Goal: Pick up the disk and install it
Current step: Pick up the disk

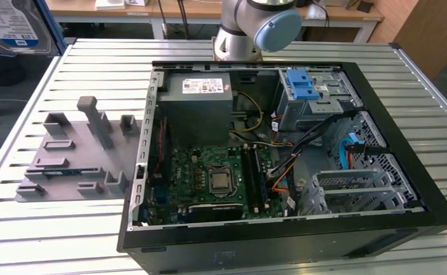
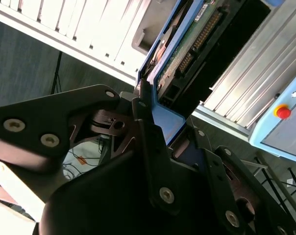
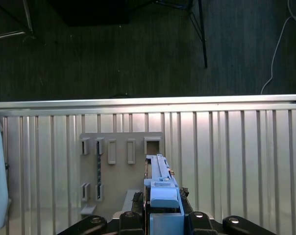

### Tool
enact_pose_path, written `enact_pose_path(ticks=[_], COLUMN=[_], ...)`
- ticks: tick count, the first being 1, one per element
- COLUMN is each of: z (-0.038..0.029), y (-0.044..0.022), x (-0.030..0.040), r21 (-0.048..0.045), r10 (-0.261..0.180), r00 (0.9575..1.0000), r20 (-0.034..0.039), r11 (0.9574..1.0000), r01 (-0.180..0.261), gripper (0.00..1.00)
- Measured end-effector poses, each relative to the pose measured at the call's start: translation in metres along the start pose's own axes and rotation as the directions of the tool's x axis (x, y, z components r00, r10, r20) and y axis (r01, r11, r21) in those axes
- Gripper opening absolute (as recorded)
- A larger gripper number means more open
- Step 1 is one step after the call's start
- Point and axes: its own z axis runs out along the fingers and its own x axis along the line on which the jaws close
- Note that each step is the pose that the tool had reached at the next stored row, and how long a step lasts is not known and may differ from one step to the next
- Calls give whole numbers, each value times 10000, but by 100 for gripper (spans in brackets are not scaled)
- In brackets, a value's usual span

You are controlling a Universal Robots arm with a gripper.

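The disk (image 1: 13, 26) hangs high in the air at the exterior view's top left, off the table's edge, its silver face and white-and-blue label showing. In the second wrist view my gripper (image 2: 167, 125) is shut on the disk (image 2: 187, 54), whose blue rail and green circuit board run away from the black fingers (image 2: 144, 115). Seen edge-on in the first wrist view, the disk (image 3: 160, 178) sits in the gripper (image 3: 161, 201), above the grey fixture plate (image 3: 121, 166).
An open black computer case (image 1: 407, 172) lies on the slatted metal table (image 1: 93, 63), with a grey power supply (image 1: 196, 109), a blue latch on a metal cage (image 1: 304, 86) and a motherboard (image 1: 216, 177) inside. The grey fixture plate (image 1: 78, 154) lies beside it. The arm's base (image 1: 246, 28) stands behind.
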Motion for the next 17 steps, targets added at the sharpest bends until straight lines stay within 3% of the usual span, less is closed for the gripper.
enact_pose_path(ticks=[8,17], z=[-91,-94], y=[0,-14], x=[1,0], r21=[0,1], r10=[0,0], r00=[10000,10000], r20=[0,0], r11=[10000,10000], r01=[0,0], gripper=[36,36])
